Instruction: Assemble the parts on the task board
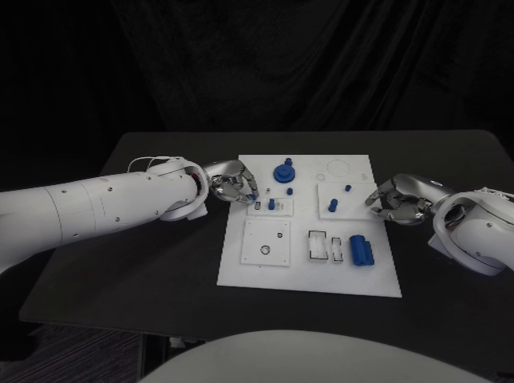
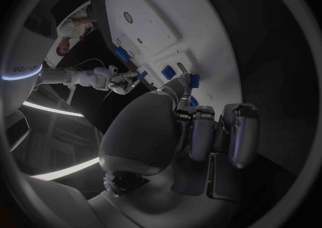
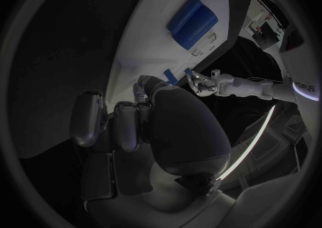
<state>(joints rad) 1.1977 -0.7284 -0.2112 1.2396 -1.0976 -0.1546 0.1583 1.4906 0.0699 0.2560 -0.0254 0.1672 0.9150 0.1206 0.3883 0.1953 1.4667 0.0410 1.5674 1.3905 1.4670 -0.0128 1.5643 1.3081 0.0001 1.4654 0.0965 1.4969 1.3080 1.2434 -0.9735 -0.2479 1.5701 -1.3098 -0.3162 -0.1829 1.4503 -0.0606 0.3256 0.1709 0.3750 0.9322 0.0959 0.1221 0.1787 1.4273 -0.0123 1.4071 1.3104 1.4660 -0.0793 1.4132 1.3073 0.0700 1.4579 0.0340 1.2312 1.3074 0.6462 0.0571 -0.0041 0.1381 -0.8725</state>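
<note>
Black table carries the task board; left hand holds a small blue part and right hand curls empty.

dim scene, dark backdrop
task board is the brightest surface, no glare; table around it near black; wrist views bend straight edges at the rim.

the left hand covers the left edge of the task board, and its fingertips hold a small blue part. the right hand lies curled at the board's right edge (contact with the board undetermined). both arms are cut off by the head view's side edges.
</note>
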